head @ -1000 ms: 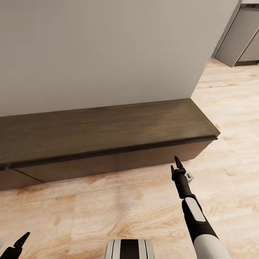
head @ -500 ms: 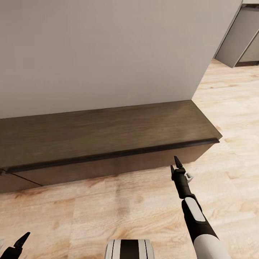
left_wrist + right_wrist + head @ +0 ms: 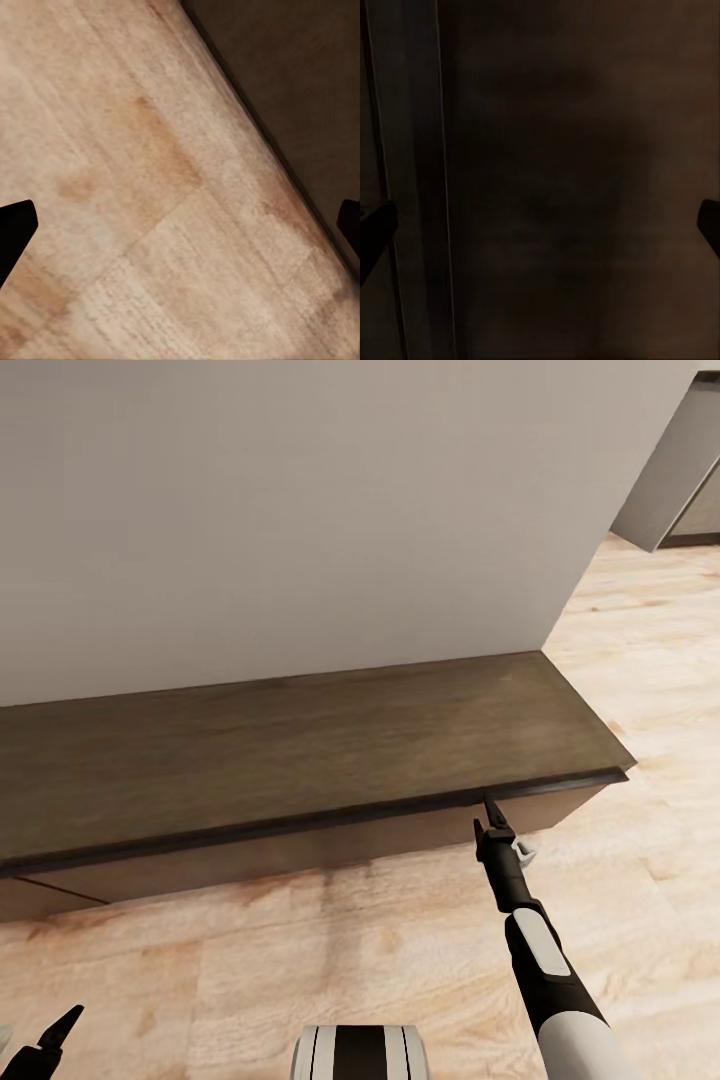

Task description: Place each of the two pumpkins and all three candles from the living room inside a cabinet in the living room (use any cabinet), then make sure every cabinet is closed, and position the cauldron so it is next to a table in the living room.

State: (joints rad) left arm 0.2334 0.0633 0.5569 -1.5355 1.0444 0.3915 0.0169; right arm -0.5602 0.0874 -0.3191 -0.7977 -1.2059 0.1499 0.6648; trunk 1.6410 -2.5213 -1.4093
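Cabinet [image 3: 300, 760] is stretching across the middle of the frame, its long axis running left to right along the wall, drawer fronts facing you and looking shut. Your right hand [image 3: 487, 812] is hovering just below its front edge at lower right, fingers spread, clearly the nearer one. Your left hand [image 3: 55, 1032] is sitting in the lower-left corner over the floor [image 3: 300, 960], fingers spread too.

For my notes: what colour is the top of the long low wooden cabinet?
Dark brown, with wood grain; the head view shows it best.
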